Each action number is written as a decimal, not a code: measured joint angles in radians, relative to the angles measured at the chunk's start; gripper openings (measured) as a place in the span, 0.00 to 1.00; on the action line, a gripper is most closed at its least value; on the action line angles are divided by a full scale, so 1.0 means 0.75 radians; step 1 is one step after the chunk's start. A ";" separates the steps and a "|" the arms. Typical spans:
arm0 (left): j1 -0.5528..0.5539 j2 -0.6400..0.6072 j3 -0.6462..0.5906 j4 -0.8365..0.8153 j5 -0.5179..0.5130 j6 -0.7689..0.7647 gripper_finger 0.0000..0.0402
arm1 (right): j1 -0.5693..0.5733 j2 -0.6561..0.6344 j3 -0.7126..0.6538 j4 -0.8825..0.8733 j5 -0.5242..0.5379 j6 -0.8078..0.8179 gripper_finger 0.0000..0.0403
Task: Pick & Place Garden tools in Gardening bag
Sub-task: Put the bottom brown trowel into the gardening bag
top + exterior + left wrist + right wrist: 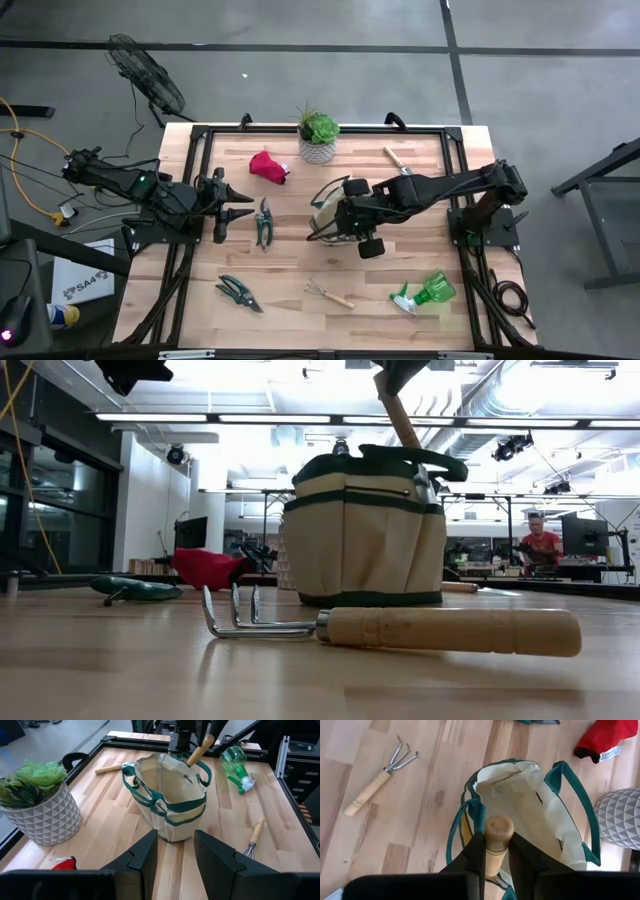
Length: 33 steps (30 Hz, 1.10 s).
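From above, the right arm lies stretched across the table and hides most of the gardening bag (328,205), so little can be made out there; the right wrist camera settles it, showing the right gripper (492,851) clenched on the wooden handle of a trowel (497,840) directly over the bag's open mouth. The low view shows that handle (397,408) rising at a tilt above the bag's top, blade end down and its metal showing at the bag's outer side, probably already below the rim. The left gripper (243,207) hovers over the table's left half, fingers partly open with nothing between them, pointing toward the bag, which stands upright near the table's middle. Only the overhead view lays out the rest: a red glove (267,165) near the succulent pot (318,143), one pair of pruning shears (263,223) just beside the left gripper, another pair (238,292) nearer the front edge, a hand rake (329,293) lying with its handle toward the right arm's side, a green spray bottle (427,291) on its side, and a second trowel (396,159) behind the right arm.
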<state>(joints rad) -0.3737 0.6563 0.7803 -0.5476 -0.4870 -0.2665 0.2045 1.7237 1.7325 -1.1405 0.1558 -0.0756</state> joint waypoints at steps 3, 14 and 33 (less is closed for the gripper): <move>0.000 0.000 0.000 0.000 0.000 0.000 0.31 | -0.008 0.001 0.000 0.008 -0.002 0.001 0.11; 0.000 -0.001 0.000 0.000 0.008 0.010 0.31 | -0.017 0.003 -0.027 0.125 -0.036 -0.008 0.11; 0.000 -0.002 0.000 0.004 0.010 0.010 0.31 | -0.025 0.003 -0.284 0.411 0.147 0.227 0.11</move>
<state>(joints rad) -0.3733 0.6552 0.7803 -0.5445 -0.4793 -0.2588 0.1857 1.7260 1.5197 -0.8322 0.2663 0.0948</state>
